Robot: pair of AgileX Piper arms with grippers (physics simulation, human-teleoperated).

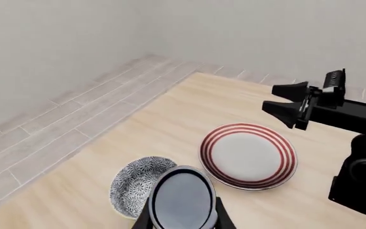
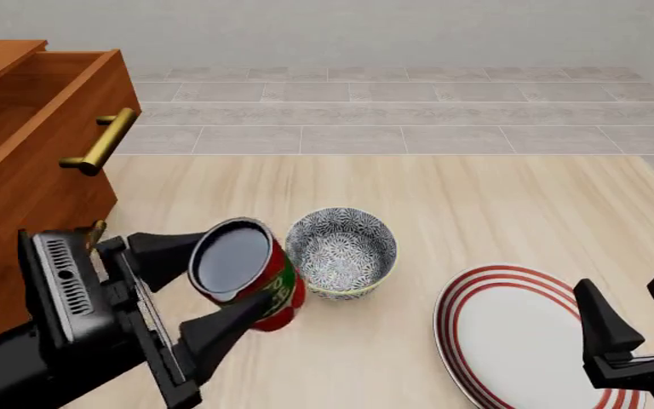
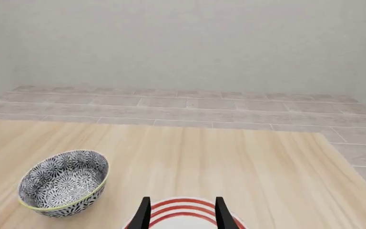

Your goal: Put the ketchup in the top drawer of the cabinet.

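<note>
**Ketchup can in the left gripper's grasp, top drawer standing open**

We see the left gripper (image 2: 208,294) pinching the ketchup (image 2: 245,273) between its two black fingers, one above and one below the can. The can is tilted, its dark shiny top turned toward the front camera and its red label with a green band showing at the side. It sits near the table's left edge, just beside the bowl (image 2: 341,252) and in front of the cabinet (image 2: 20,213). Whether the can rests on the wood or hangs just clear of it, we cannot tell.

At the far left corner, the top drawer (image 2: 48,128) is pulled out, its brass bar handle (image 2: 100,141) facing the room. We can see bare reddish wood inside it; the part of its interior that shows holds nothing.

The bowl, grey-patterned with a pale yellow-green rim, stands upright near the middle of the table, and we find it empty. A red-ringed white plate (image 2: 520,341) lies toward the near right corner, also with nothing on it.

The right gripper (image 2: 639,315) hovers above that plate with its fingers spread apart and nothing between them. In the left wrist view, the can's top (image 1: 183,200) fills the space between the fingers, with the bowl (image 1: 132,183) and plate (image 1: 249,155) beyond.
</note>
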